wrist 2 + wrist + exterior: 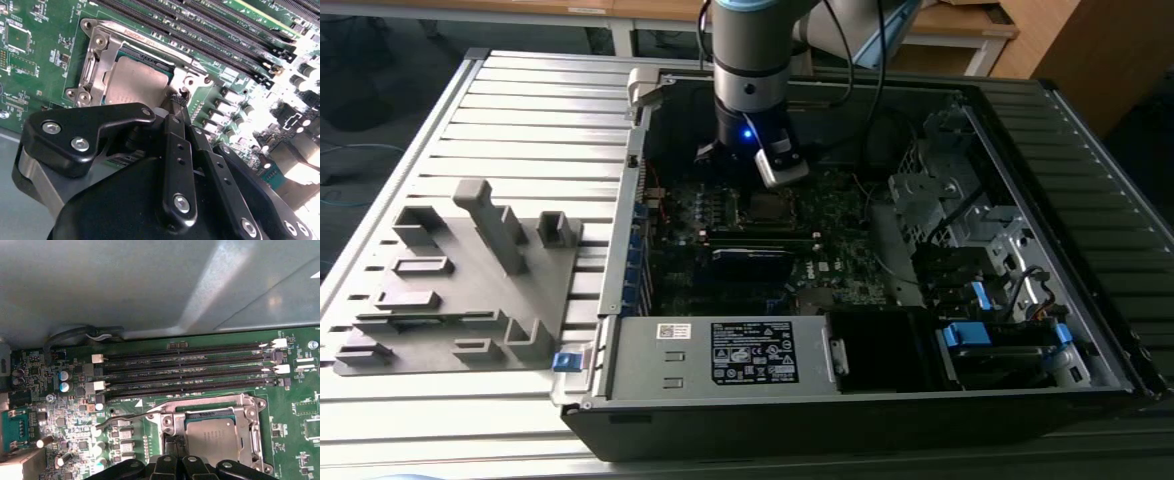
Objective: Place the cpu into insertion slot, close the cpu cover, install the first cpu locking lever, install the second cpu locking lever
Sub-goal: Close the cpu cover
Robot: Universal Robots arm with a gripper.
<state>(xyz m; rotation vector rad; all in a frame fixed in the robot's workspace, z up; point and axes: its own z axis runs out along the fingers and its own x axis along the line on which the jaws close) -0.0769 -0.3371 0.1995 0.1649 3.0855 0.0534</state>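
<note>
Reaching down into the open computer case [854, 430], the arm [750, 60] is holding its hand [177, 100] low over the motherboard [295, 440], at the edge of the insertion slot [767, 207]. In both wrist views the black fingers [172, 145] are pressing together at their tips, closed, with nothing I can make out between them. The tips are sitting just beside a corner of the socket frame. The cpu [134, 82] is lying flat inside the slot, its dull silver top showing through the window of the cpu cover [97, 60], which is lying down around it. In the first wrist view a thin wire lever [125, 418] is running along the socket side nearest the long memory slots [190, 372] and is sticking out past the corner over the board; whether it is latched I cannot tell. In the exterior view the socket is sitting toward twelve o'clock of the case and the labelled power supply [747, 352] is lying at six o'clock. A grey moulded fixture [454, 270] is resting on the ribbed tabletop [520, 100] at nine o'clock, beside the case.
</note>
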